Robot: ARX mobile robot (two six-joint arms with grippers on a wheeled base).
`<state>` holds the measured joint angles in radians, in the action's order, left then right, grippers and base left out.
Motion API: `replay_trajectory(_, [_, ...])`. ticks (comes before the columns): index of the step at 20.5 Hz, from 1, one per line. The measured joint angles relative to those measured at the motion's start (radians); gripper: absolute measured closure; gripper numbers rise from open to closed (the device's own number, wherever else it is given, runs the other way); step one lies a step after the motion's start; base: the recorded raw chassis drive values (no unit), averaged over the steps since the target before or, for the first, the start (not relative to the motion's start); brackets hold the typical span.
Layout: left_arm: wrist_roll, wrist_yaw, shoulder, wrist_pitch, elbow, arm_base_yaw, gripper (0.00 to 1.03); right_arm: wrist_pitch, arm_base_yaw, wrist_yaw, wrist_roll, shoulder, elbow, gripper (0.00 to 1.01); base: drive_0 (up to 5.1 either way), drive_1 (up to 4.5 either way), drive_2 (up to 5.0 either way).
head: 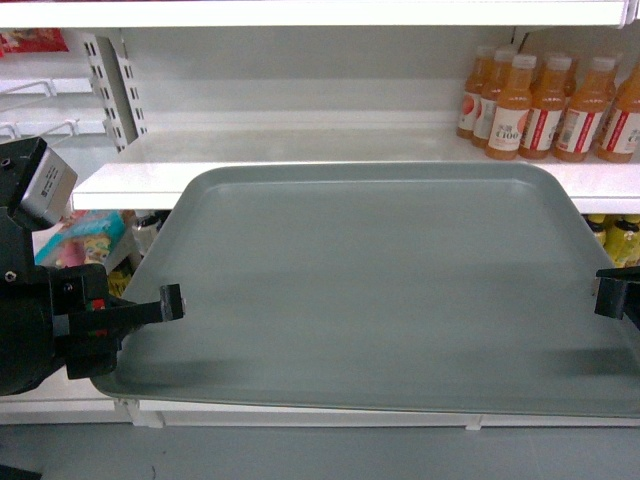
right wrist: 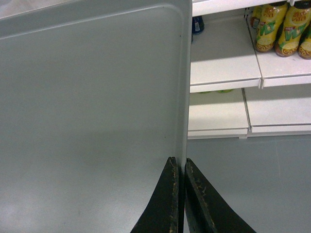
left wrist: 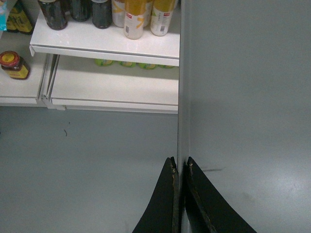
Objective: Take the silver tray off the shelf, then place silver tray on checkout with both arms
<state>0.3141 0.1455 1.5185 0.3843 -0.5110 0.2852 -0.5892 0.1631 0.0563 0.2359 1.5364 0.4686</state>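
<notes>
Count, head view: 1 silver tray (head: 390, 290). 2 tools on it: left tool (head: 172, 302), right tool (head: 603, 292), each clamped on tray rim. Orange juice bottles (head: 545, 105) on upper shelf (head: 300, 160): at least 6 visible, back row partly hidden, exact total unclear.

Left wrist view: 1 red-lidded jar (left wrist: 13, 65), 3 dark bottles (left wrist: 73, 12), at least 4 yellow-and-white bottles (left wrist: 141, 17), tops cropped.

Right wrist view: at least 4 yellow drink bottles (right wrist: 284, 26), 1 blue-capped item (right wrist: 197, 24), type unclear.
</notes>
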Motion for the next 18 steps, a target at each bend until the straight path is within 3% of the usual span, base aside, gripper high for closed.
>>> replay_trajectory(18, [0.000, 0.000, -0.001, 0.000, 0.000, -0.001, 1.00, 0.000, -0.001, 0.001, 0.000, 0.000, 0.000, 0.99, 0.0, -4.32, 4.3])
